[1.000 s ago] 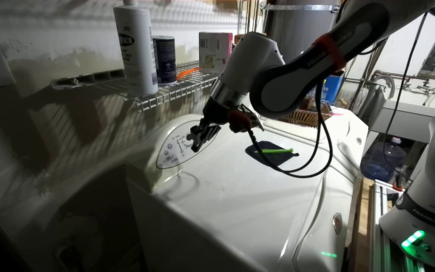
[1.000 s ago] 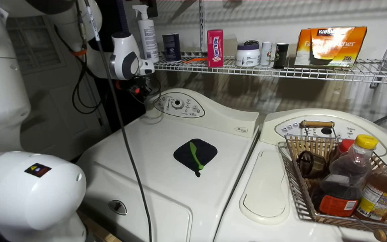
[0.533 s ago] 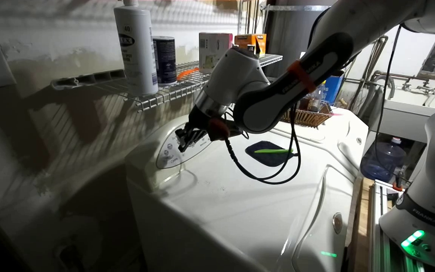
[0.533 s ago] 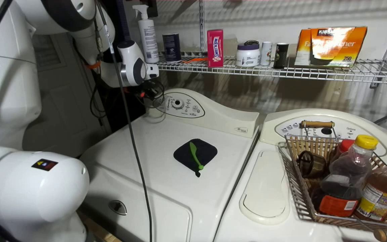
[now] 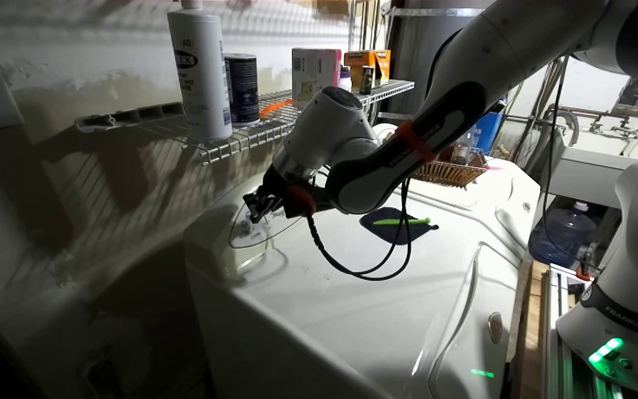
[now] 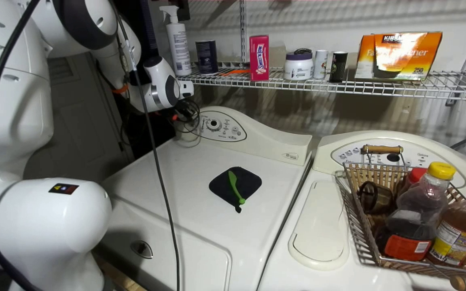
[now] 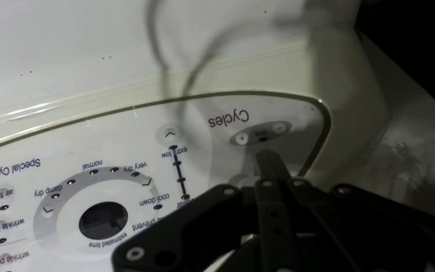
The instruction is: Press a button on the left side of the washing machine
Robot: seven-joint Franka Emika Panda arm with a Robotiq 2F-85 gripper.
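Note:
The white dryer [image 5: 352, 310] shows in both exterior views, with its oval control panel [image 6: 229, 133] at the back. In the wrist view the panel stands upside down, with a plus button [image 7: 241, 138] and a minus button [image 7: 279, 128] under the word "Cycles". My gripper [image 7: 270, 160] is shut and empty. Its fingertips lie over the left end of the panel, near those two buttons. A round button [image 7: 240, 179] is partly hidden behind the fingers. I cannot tell whether the tips touch the panel. In an exterior view the gripper [image 5: 255, 213] covers part of the panel's left end.
A wire shelf [image 6: 322, 89] with bottles and boxes hangs above the panel. A dark mat [image 6: 221, 186] with a green utensil [image 6: 235, 188] lies on the machine's top. A neighbouring white machine bears a basket [image 6: 360, 220] of bottles. A cable loop [image 5: 346, 271] hangs under the arm.
The arm and shut gripper have moved toward the panel's left end, lower and closer to the panel. The machine, mat and utensil have not moved.

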